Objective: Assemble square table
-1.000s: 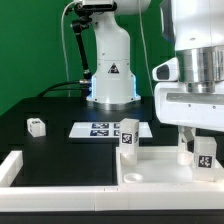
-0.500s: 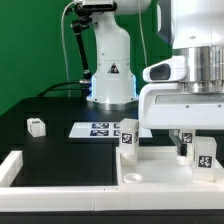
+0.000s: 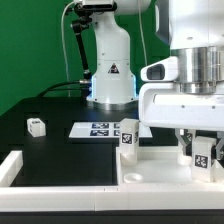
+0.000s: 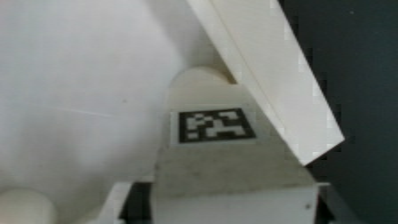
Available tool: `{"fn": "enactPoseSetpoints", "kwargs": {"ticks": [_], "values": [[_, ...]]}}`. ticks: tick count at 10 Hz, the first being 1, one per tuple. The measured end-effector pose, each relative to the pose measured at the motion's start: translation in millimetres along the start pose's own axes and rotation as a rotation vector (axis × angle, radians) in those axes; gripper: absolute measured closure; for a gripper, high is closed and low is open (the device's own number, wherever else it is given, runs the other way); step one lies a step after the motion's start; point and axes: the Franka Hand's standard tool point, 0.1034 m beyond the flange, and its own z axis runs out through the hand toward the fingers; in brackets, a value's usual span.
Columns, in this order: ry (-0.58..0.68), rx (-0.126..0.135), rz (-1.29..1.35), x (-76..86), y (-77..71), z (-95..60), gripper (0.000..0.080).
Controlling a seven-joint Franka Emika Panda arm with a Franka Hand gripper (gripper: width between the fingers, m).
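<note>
In the exterior view the hand [image 3: 199, 146] hangs at four o'clock; its wide white body hides what lies behind; its fingers stand beside a tagged leg [image 3: 204, 156], but we cannot tell if they clamp it. The square table slab [image 3: 160, 172] lies at five o'clock, cut off by the frame edge; a second leg [image 3: 128, 136] stands at its far corner and covers part of the marker board [image 3: 97, 129]. A third leg [image 3: 37, 126] sits at nine o'clock on the black bench [image 3: 60, 145], well apart. The wrist view is blurred; only a tag [image 4: 219, 124] is clear.
</note>
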Motion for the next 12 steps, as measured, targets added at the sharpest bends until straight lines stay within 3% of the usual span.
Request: {"fn": "enactPoseSetpoints", "kwargs": {"ticks": [3,4,7,8,9,10,11,12], "values": [[-0.1,-0.06,0.722,-1.9,-0.5,0.5,0.0509],[-0.13,-0.045,0.82,1.4,3.3,0.4,0.0509],[-0.125,-0.06,1.009,-1.7,1.3,0.1,0.0509],[-0.124,-0.059,0.997,-0.9,2.1,0.1,0.0509],[-0.119,-0.059,0.927,-1.9,1.4,0.4,0.0454],[-0.086,-0.057,0.753,-5.4,-3.0,-0.3,0.0266],[-0.068,-0.045,0.614,-9.7,-5.1,-0.3,0.0266],[-0.043,-0.032,0.491,-11.8,-4.4,1.8,0.0186]]}}
